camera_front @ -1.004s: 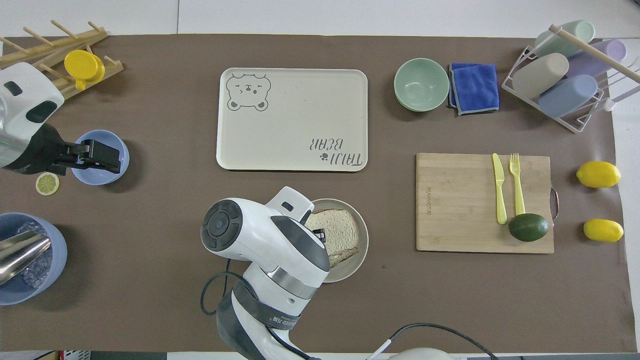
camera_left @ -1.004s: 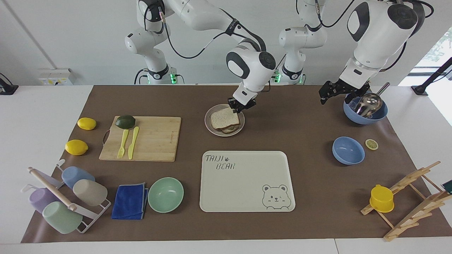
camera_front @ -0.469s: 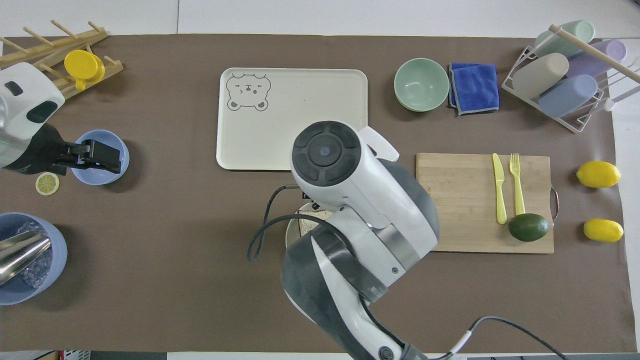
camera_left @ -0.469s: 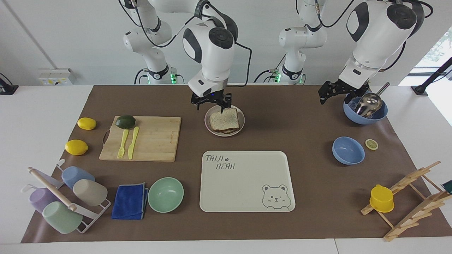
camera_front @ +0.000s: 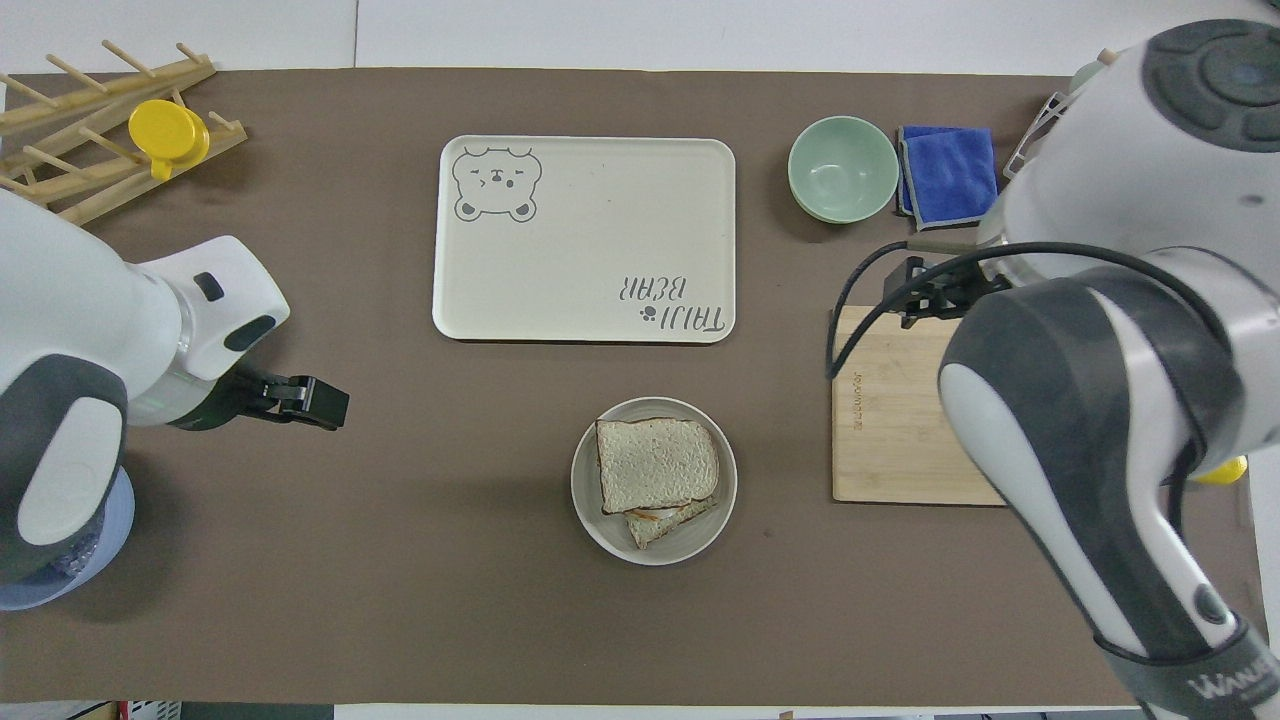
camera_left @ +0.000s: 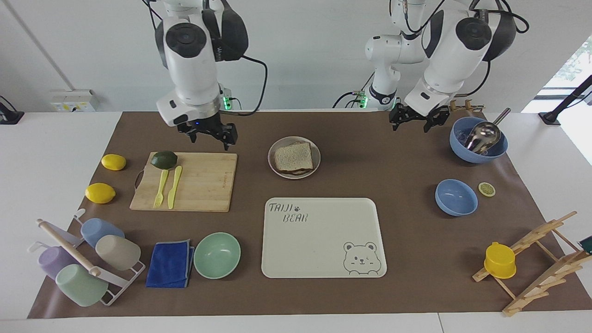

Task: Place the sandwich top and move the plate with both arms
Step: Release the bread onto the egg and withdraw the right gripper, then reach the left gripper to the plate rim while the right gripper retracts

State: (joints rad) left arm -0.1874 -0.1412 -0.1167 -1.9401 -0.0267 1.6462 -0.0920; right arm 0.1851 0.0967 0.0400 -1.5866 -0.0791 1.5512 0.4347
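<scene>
1. Two raised grippers flank the plate (camera_left: 294,157) I must move; the sandwich top (camera_left: 293,156) lies on the filling below it, on that plate.
2. My right gripper (camera_left: 209,133), fingers spread and empty, hangs over the cutting board (camera_left: 185,181) corner.
3. My left gripper (camera_left: 415,119), fingers apart, hovers over bare mat beside the scoop bowl (camera_left: 478,147).
4. Neither touches the plate; I judge the right nearer.

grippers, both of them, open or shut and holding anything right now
Right gripper: open, holding nothing, above the cutting board.
Left gripper: open, holding nothing, over bare mat.
</scene>
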